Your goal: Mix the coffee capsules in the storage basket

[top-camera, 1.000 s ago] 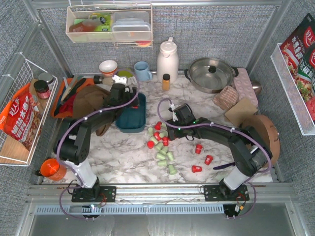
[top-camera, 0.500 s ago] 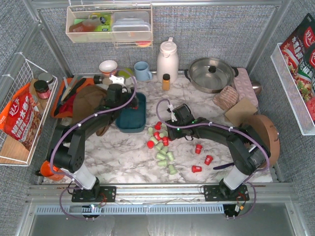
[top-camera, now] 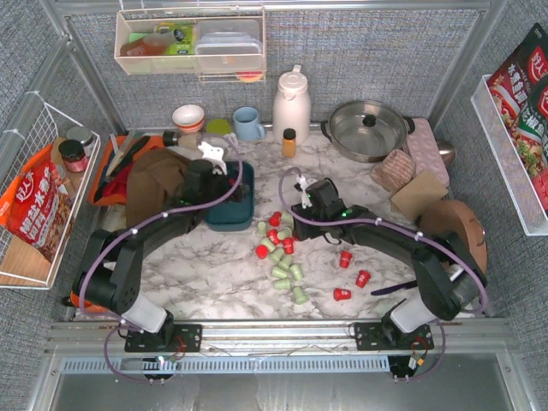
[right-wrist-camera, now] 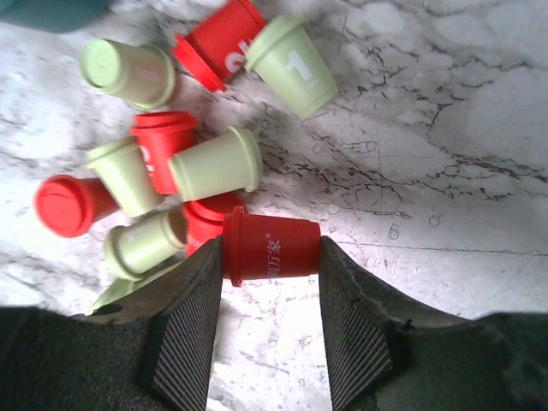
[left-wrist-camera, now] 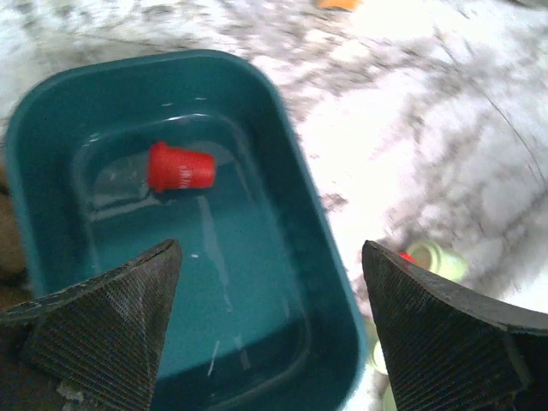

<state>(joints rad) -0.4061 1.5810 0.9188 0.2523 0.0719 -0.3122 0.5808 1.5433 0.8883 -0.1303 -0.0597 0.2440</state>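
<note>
The storage basket (top-camera: 236,211) (left-wrist-camera: 291,171) is a teal bin left of centre, with one red capsule (left-wrist-camera: 180,168) lying on its floor. My left gripper (top-camera: 212,174) (left-wrist-camera: 270,248) hangs open over the basket with nothing between its fingers. Red and mint coffee capsules (top-camera: 279,248) lie in a heap on the marble just right of the basket, and three red ones (top-camera: 345,257) are scattered further right. At the heap's edge my right gripper (top-camera: 294,226) (right-wrist-camera: 270,247) is shut on a red capsule (right-wrist-camera: 274,248) lying on its side, with both pads against its ends.
Along the back stand a white thermos (top-camera: 291,107), an amber bottle (top-camera: 289,141), a blue mug (top-camera: 248,124) and a lidded pot (top-camera: 368,128). A brown cloth (top-camera: 154,184) lies left of the basket. An orange cup (top-camera: 86,295) sits front left and a round wooden board (top-camera: 462,227) at the right.
My right gripper's jaws have closed in onto the red capsule at the heap. The left gripper has shifted a little over the basket and stays open.
</note>
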